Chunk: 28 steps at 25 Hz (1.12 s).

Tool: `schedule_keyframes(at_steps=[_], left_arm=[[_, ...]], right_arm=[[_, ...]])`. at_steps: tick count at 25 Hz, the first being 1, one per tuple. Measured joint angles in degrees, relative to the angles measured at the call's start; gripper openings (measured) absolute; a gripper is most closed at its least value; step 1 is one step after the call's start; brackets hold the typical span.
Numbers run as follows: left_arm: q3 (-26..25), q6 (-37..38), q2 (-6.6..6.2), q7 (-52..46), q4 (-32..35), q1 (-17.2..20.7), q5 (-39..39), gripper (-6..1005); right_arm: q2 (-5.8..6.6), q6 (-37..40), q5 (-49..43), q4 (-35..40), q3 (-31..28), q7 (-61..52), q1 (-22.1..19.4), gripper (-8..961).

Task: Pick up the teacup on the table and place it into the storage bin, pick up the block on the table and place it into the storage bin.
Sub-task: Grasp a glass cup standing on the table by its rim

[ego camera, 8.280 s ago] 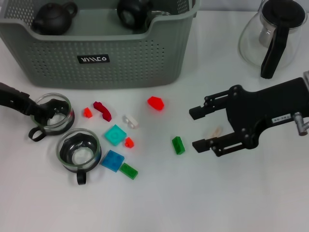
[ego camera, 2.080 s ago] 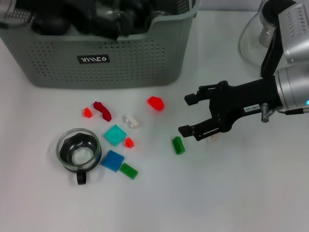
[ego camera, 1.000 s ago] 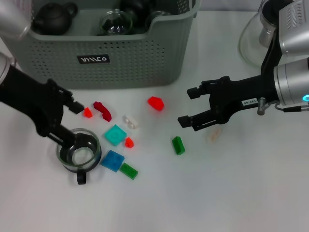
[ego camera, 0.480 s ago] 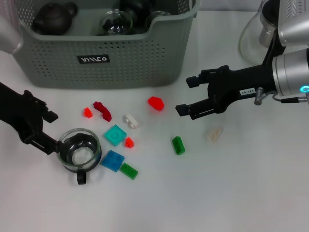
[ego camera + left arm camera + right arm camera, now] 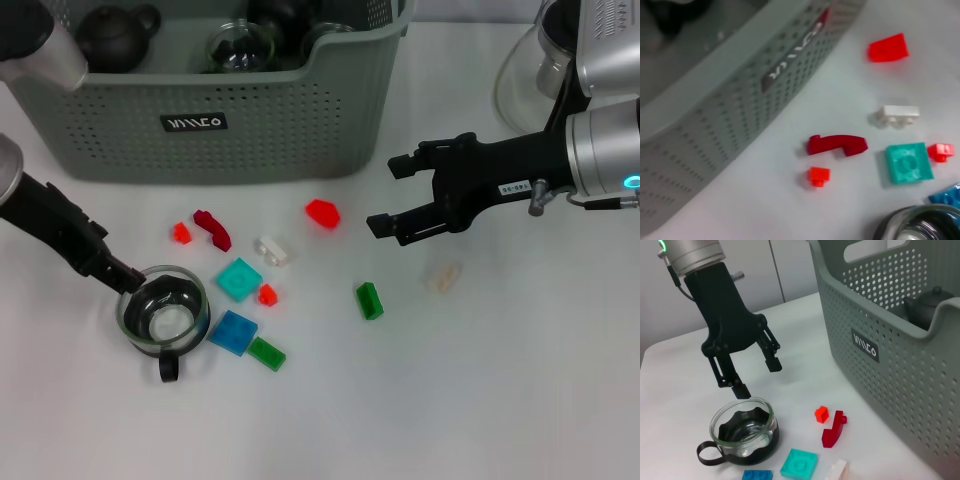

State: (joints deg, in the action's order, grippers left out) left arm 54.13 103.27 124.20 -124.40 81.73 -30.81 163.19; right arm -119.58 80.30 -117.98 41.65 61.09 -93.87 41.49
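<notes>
A glass teacup [image 5: 163, 312] with a black base and handle stands on the table left of several loose blocks; it also shows in the right wrist view [image 5: 742, 432]. My left gripper [image 5: 120, 272] is open just above the cup's far-left rim, seen too in the right wrist view [image 5: 758, 377]. A red block [image 5: 322, 213] lies near the grey-green storage bin [image 5: 330, 120], which holds a dark teapot [image 5: 108, 38] and a glass cup [image 5: 238, 48]. My right gripper [image 5: 387, 195] is open and empty, right of the red block.
A glass carafe [image 5: 565, 70] with a black handle stands at the back right. Other blocks lie around: dark red [image 5: 212, 229], white [image 5: 269, 250], teal [image 5: 240, 279], blue [image 5: 233, 331], green [image 5: 369, 300] and pale [image 5: 443, 277].
A second teacup has gone from the table into the bin. My left gripper came back down and moved in to the remaining cup's rim. The right gripper has moved and come lower.
</notes>
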Motion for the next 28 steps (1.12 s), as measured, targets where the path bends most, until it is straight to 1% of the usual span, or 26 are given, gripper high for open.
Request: schedule_keyframes(at_steps=[3, 8, 16, 28], left_arm=[[0.8, -0.3, 0.0, -1.2, -0.1, 0.0, 0.1, 828], [3.7, -0.9, 0.07, -2.8, -1.0, 0.0, 0.2, 828], [7.4, -3.1, 0.17, -2.9, -4.2, -0.1, 0.1, 828], [9.6, -6.1, 0.17, -3.0, -8.4, -0.6, -0.2, 827]], right_arm=[[0.04, -0.1, -0.1, 0.0, 0.0, 0.0, 0.0, 956], [0.16, -0.4, -0.1, 0.0, -0.2, 0.0, 0.0, 956], [0.15, -0.6, -0.1, 0.0, -0.2, -0.2, 0.0, 956], [0.13, -0.6, -0.2, 0.0, -0.1, -0.6, 0.0, 956]])
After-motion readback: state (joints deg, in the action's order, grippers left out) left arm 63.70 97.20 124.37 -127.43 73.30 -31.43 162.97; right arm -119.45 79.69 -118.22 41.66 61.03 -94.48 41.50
